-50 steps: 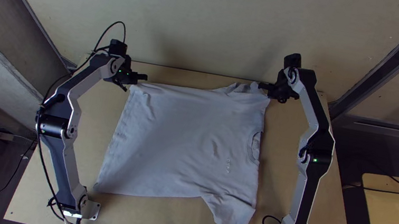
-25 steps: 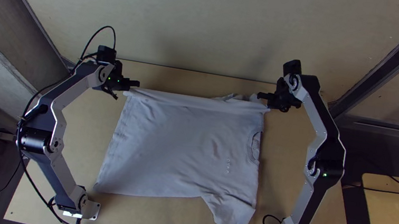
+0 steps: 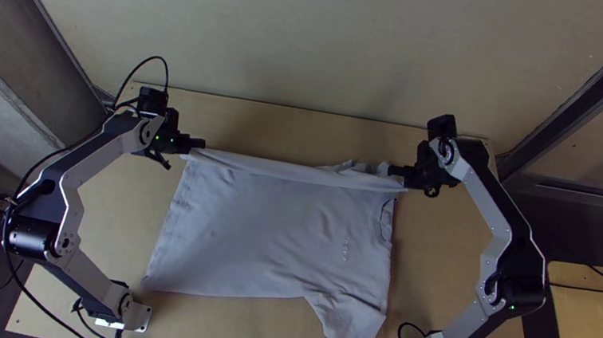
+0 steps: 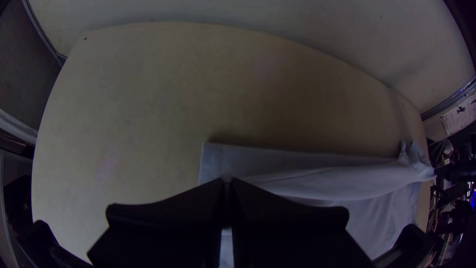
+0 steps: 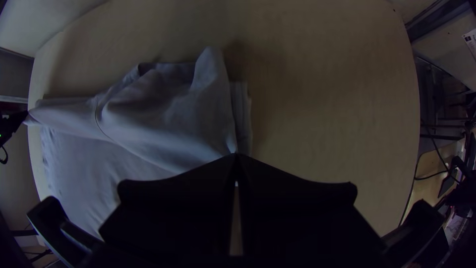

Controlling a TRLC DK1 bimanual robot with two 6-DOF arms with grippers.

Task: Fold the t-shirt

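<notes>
While both jaws pinch it, the t-shirt (image 3: 268,228) stretches between.

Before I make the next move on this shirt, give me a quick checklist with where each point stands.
1. Left gripper shut on the t-shirt: ok, cloth at its fingertips.
2. Right gripper shut on the t-shirt: ok, cloth at its fingertips.
3. Cloth between the grippers drawn out: ok, it runs nearly straight across.
4. Cloth beside the right gripper smooth: not ok, it is rumpled.
5. Near sleeve spread out, not tucked under: ok, it juts toward the table's near edge.
6. Grip deep enough to survive a pull: cannot tell.
</notes>
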